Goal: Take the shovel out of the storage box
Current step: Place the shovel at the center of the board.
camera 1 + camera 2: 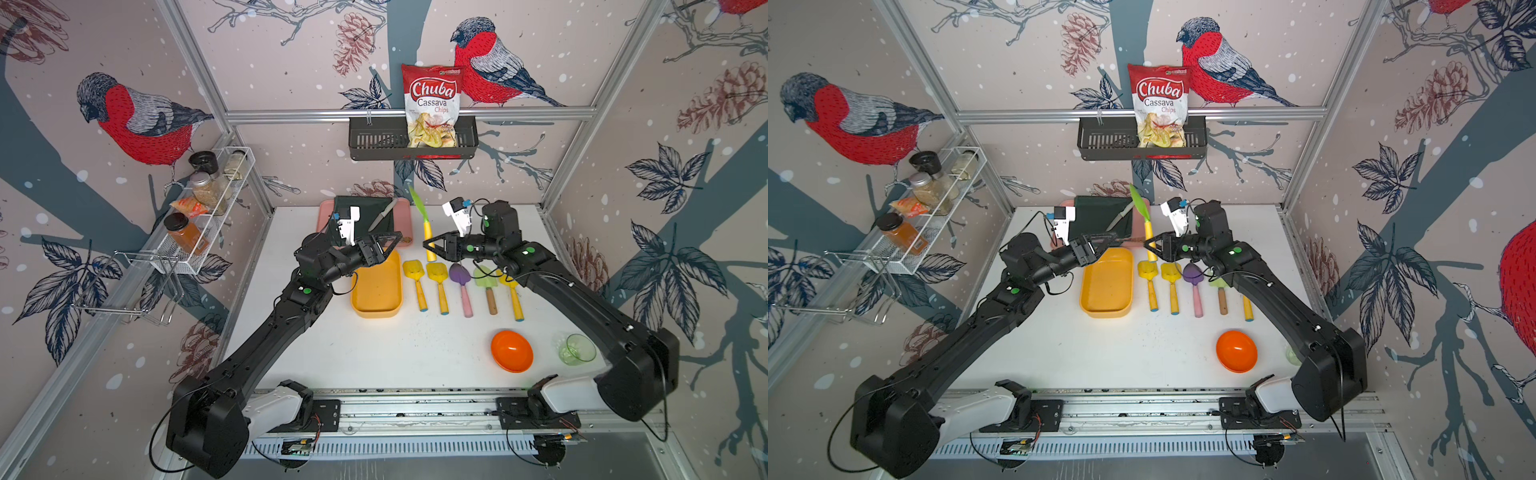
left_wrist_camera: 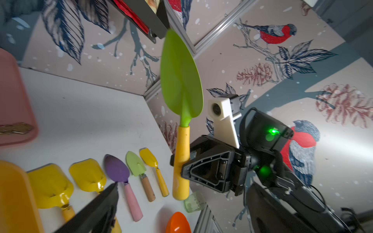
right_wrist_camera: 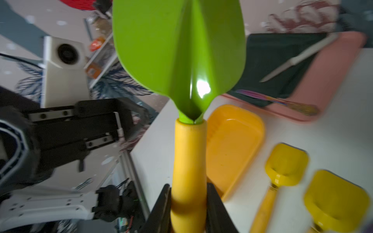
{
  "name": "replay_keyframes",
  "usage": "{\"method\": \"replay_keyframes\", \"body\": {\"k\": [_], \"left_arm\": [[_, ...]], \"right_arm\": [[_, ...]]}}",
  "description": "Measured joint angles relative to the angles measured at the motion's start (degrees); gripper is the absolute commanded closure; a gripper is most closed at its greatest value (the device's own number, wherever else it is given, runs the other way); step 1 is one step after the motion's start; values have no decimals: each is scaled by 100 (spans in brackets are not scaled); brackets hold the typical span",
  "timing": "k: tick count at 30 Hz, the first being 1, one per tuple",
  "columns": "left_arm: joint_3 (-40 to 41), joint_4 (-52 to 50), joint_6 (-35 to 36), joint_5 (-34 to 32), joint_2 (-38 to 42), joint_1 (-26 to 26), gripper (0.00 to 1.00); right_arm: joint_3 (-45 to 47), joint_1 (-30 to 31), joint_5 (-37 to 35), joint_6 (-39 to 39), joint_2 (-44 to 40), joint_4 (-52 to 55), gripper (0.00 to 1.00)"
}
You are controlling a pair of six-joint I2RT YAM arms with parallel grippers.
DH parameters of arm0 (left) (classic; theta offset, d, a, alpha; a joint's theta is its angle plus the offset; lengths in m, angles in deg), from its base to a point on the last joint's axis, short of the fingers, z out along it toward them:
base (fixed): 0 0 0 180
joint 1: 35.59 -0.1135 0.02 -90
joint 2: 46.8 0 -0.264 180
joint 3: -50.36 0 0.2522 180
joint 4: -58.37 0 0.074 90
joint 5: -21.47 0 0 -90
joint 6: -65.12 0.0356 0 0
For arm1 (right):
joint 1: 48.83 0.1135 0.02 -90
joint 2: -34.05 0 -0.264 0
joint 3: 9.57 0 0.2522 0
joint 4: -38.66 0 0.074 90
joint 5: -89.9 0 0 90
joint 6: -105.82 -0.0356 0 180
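Right gripper point(image 3: 189, 213): both black fingers point(image 3: 218, 211) pinch the yellow handle of the green-bladed plastic toy shovel point(image 3: 187, 90), low on the grip. The blade stands upright above the fingers and the handle end pokes out below them, clear of the white table point(image 1: 374, 353). Holding low probably leaves the blade free and keeps the tool plumb.

Left gripper point(image 1: 392, 245): fingers spread wide with nothing between them, tips facing the right fingertips, the shovel just beyond. This reads as a handover, with the right arm carrying the load alone.

Shallow yellow-orange plastic storage box point(image 1: 376, 312): on the table under the left fingers, and it looks empty in both top views. The shovel is out of it, up and to the side.

Row of smaller toy spades point(image 1: 461, 276): lies beneath the right fingers. That is the likely set-down spot, and setting down is not yet done.
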State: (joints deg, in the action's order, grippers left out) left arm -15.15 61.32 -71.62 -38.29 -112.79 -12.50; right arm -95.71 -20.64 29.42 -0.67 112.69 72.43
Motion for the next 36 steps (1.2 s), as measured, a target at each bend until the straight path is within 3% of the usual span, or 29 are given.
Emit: {"method": "replay_keyframes", "body": {"k": [6, 14, 20, 24, 36], "left_arm": [[-181, -1259, 826, -776, -223, -17, 1], [35, -1631, 1423, -944, -315, -216, 2], [264, -1683, 1567, -911, -17, -420, 2], [376, -1685, 1563, -855, 162, -435, 2], [409, -1626, 1565, -776, 243, -439, 2]], "right_arm": [[87, -1241, -2197, 739, -245, 1657, 94], [531, -2610, -3858, 1366, -48, 2302, 91], [916, -3375, -4063, 1569, 168, 2361, 89], [1447, -3438, -4083, 1757, 184, 2393, 90], [1373, -3654, -3971, 1932, 1231, 2251, 86]]}}
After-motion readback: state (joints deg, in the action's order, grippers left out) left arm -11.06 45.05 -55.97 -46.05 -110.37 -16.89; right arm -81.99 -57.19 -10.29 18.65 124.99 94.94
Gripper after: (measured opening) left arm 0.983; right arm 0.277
